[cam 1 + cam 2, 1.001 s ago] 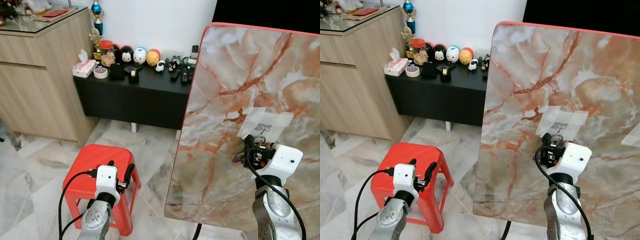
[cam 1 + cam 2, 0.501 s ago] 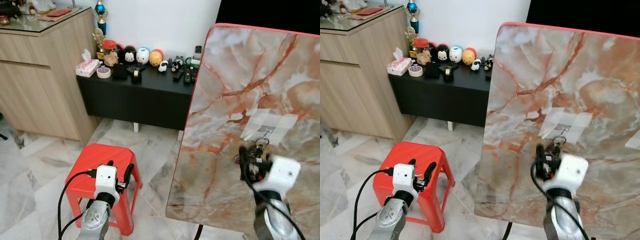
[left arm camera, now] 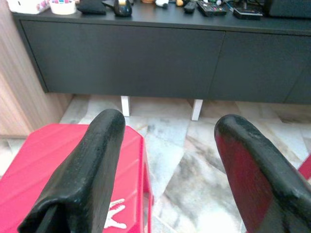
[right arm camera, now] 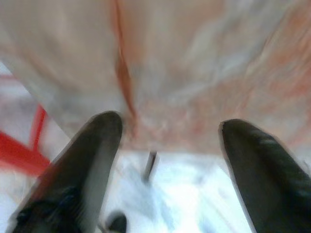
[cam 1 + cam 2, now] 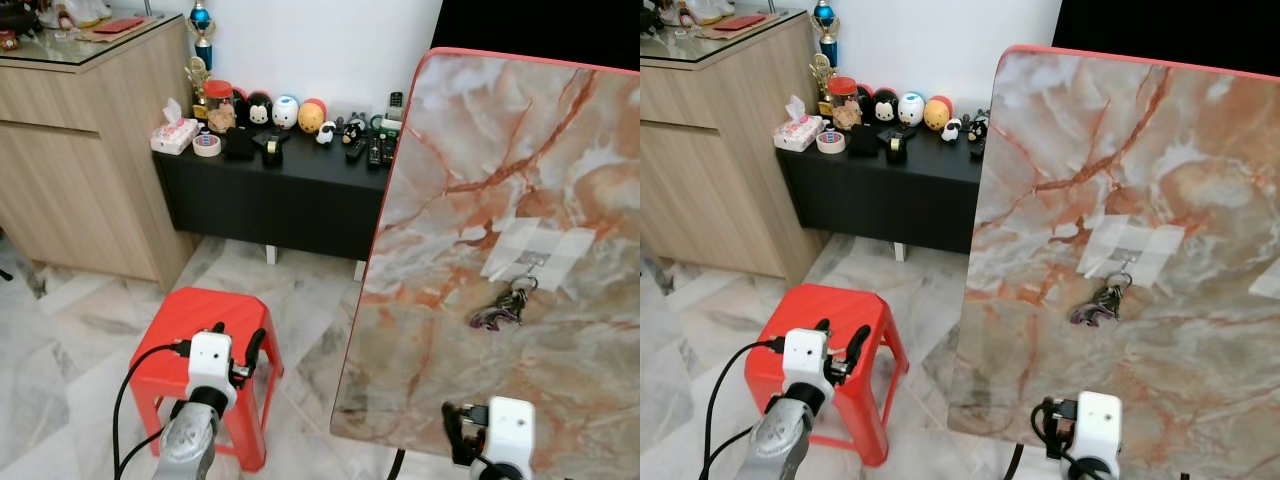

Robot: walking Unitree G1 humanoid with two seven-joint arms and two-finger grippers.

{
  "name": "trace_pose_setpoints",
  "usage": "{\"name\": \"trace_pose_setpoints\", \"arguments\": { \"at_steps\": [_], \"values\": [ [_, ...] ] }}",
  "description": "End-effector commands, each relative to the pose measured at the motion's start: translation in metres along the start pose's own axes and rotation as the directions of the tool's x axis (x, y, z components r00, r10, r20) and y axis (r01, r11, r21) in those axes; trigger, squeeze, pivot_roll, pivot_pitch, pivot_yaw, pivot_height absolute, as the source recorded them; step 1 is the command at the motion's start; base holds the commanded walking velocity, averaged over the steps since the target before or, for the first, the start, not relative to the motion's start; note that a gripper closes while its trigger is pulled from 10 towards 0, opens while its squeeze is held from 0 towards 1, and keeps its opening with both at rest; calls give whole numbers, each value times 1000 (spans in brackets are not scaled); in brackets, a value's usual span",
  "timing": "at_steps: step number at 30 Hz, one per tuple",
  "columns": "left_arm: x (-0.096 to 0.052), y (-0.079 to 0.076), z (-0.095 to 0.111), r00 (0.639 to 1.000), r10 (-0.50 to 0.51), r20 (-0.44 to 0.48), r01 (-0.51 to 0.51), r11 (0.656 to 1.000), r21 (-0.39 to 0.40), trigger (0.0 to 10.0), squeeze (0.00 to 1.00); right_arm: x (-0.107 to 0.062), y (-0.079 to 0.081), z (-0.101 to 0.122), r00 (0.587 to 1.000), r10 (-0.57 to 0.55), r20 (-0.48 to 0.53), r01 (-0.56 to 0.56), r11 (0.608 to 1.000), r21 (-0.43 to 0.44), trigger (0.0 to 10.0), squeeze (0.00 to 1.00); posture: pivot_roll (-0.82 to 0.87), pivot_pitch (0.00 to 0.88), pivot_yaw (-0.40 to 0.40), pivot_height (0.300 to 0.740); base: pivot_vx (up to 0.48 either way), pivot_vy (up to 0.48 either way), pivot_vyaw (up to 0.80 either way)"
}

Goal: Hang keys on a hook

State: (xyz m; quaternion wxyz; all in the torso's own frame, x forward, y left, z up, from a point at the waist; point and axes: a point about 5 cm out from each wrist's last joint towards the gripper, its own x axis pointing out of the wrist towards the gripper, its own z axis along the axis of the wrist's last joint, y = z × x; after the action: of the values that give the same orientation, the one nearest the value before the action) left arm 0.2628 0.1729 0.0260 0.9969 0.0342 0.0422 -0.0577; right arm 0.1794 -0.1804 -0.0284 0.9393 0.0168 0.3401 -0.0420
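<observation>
Dark key bunch [image 5: 500, 312] hangs on small taped metal hook [image 5: 527, 268], right-centre of upright marble-pattern board [image 5: 480, 150]. Right gripper [image 4: 167, 160] low, fingers apart, empty. Left gripper [image 3: 170, 160] spread, idle. Task looks done.

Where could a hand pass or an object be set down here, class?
Free: the red stool top, and marble floor between stool and black cabinet. Crowded: the cabinet top, lined with figurines and remotes.

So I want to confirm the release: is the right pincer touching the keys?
Apart. In the left eye view the keys hang from the hook on the marble board, while the right pincer sits well below them, open.
</observation>
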Motion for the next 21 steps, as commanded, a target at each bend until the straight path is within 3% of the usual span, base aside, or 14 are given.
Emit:
{"name": "trace_pose_setpoints", "arguments": {
  "at_steps": [1,6,9,11,15,16,21],
  "values": [
    [0,-2,-2,1000,-11,-11,11,1000,2,10000,0,3,1,-9,999,12,-31,-12,1000,-21,10000,0,20,0,-103,740,0,0,0],
    [-3,3,-11,998,3,-55,-3,1000,5,10000,0,22,-1,-40,986,-38,-163,36,999,-14,10000,0,18,0,-99,740,0,0,0],
    [-4,2,-15,998,-1,-70,1,1000,5,10000,0,21,-5,-60,969,-43,-244,59,997,56,10000,0,18,0,-89,740,0,0,0],
    [-4,1,-15,997,-4,-73,4,1000,6,10000,0,19,-6,-66,964,-49,-262,67,996,58,10000,0,16,0,-85,740,0,0,0],
    [-5,1,-16,997,-15,-72,16,1000,10,10000,0,10,-7,-87,935,-89,-344,82,996,-36,10000,0,3,0,-80,740,0,0,0],
    [-4,0,-15,997,-15,-69,16,1000,9,10000,0,8,-8,-93,924,-103,-367,101,995,-27,10000,0,29,0,-81,740,0,0,0],
    [-4,2,-15,998,-5,-67,5,1000,-9,10000,0,13,-4,-86,938,-83,-337,94,995,16,10000,0,15,0,-73,740,0,0,0]
  ]
}}
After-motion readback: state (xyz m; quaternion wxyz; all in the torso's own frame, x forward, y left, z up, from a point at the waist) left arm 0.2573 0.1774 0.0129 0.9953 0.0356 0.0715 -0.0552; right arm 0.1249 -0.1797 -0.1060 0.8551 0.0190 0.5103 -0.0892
